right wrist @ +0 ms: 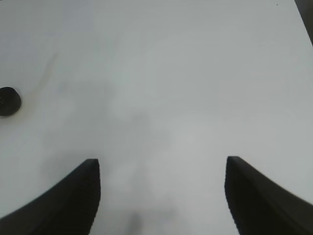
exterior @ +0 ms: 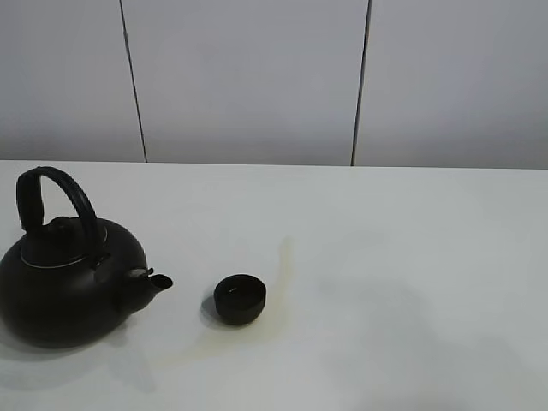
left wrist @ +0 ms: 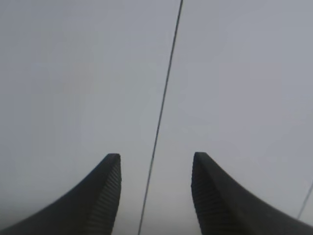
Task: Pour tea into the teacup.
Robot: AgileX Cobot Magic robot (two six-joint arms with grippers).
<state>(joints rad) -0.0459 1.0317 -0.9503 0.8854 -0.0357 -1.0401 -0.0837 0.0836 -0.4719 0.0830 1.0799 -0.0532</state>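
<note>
Our teacup (exterior: 240,298) sits well away from the table's (exterior: 411,257) edges, left of centre, just beside the kettle's (exterior: 68,282) spout. Our left gripper (left wrist: 155,161) and right gripper (right wrist: 162,166) both gape wide, holding nothing.

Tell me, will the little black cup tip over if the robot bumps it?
Probably not. The teacup looks low and wide, so it would likely slide on the smooth table. It looks small, so probably light. No handle to catch on.

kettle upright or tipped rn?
Upright. The kettle sits flat on the table, handle arched overhead, spout level toward the teacup. Neither gripper touches it.
</note>
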